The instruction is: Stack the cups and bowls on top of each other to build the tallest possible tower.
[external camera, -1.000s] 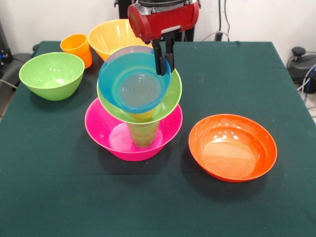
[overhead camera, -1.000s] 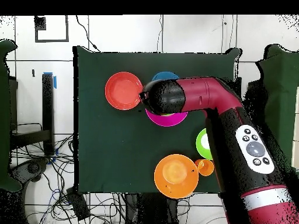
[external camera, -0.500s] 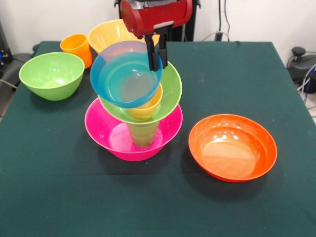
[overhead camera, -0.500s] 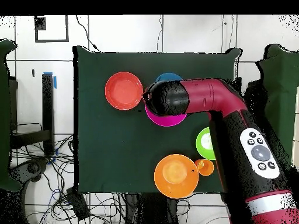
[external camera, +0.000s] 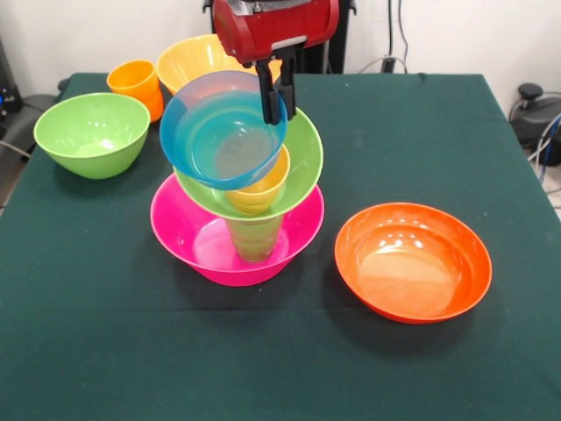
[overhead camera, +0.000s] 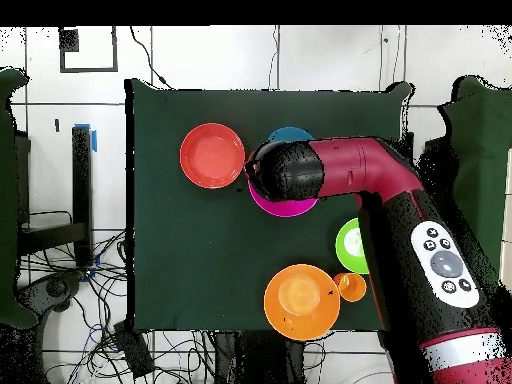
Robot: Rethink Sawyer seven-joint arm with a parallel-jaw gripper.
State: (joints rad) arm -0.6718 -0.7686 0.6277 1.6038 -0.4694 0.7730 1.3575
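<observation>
In the front view, the gripper hangs over the middle of the table, its two dark fingers pinched on the rim of the translucent blue bowl, which tilts with its open side toward the camera. That bowl sits at the top of the tower: a large pink bowl as base, a green cup standing in it, a light green bowl resting on that, and a yellow cup inside the green bowl, just under the blue one. Whether the blue bowl touches the yellow cup cannot be told. A red-orange bowl lies beside the tower toward the table's right edge. At the far left corner stand a second light green bowl, an orange cup and a big yellow bowl. In the overhead view, the red arm covers most of the tower; only slivers of the pink bowl and blue bowl show, with the red-orange bowl close beside them. The big yellow bowl, orange cup and green bowl sit near the table's bottom edge.
</observation>
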